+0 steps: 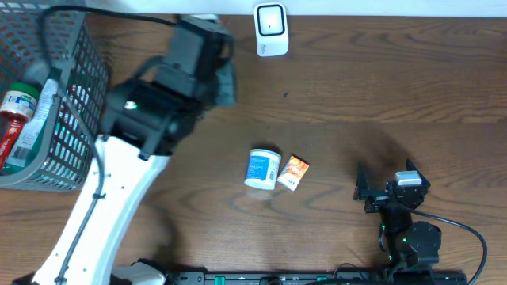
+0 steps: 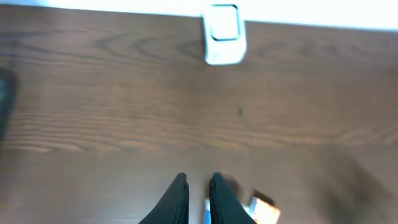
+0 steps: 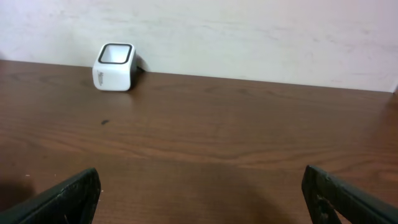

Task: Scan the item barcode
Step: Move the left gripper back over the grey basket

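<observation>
Left end effector (image 2: 198, 179), jaws almost together and gripping nothing, hangs over the tabletop (image 1: 396, 79). The white jar with a blue label (image 1: 262, 169) and the orange packet (image 1: 293, 172) just beside it show at the lower edge of the left wrist view, by its fingertips. Right end effector (image 3: 200, 177), jaws wide, sits apart from both, to the packet's right. The barcode scanner (image 1: 271, 30) stands at the far edge.

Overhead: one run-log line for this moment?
left tool shut | right tool open | jar, orange packet on table, not held | scanner at far edge
</observation>
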Robot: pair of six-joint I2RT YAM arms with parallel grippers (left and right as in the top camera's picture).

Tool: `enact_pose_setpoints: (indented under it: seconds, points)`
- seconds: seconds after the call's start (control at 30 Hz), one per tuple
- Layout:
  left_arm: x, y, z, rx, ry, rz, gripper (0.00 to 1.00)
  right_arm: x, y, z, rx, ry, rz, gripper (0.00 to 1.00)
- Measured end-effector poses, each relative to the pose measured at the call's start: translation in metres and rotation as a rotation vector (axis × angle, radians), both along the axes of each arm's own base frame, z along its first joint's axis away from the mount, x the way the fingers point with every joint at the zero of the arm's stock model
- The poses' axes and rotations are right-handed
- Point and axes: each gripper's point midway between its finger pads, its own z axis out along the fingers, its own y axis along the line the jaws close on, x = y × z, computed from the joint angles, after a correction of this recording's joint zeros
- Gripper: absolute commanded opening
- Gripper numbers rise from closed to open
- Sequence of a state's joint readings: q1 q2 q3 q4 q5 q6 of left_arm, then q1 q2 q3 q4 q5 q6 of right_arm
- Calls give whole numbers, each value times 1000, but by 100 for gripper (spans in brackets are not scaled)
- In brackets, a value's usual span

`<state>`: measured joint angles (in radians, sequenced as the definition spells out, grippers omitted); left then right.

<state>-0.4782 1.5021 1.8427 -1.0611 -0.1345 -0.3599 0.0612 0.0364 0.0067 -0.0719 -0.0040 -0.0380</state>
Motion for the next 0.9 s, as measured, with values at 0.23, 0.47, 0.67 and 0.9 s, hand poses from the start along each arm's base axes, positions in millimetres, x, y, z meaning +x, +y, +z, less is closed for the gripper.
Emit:
enact_pose_setpoints:
  seconds: [0.23, 0.47, 0.67, 0.9]
  points:
    - [8, 66, -8, 26, 51, 163, 12, 0, 0, 0, 0, 0, 0, 99]
    - [18, 124, -7, 23, 46, 316, 13, 0, 0, 0, 0, 0, 0, 99]
    - [41, 142, 15, -46, -70, 358, 13, 0, 0, 0, 0, 0, 0, 99]
    - [49, 179, 26, -63, -129, 446, 12, 0, 0, 0, 0, 0, 0, 99]
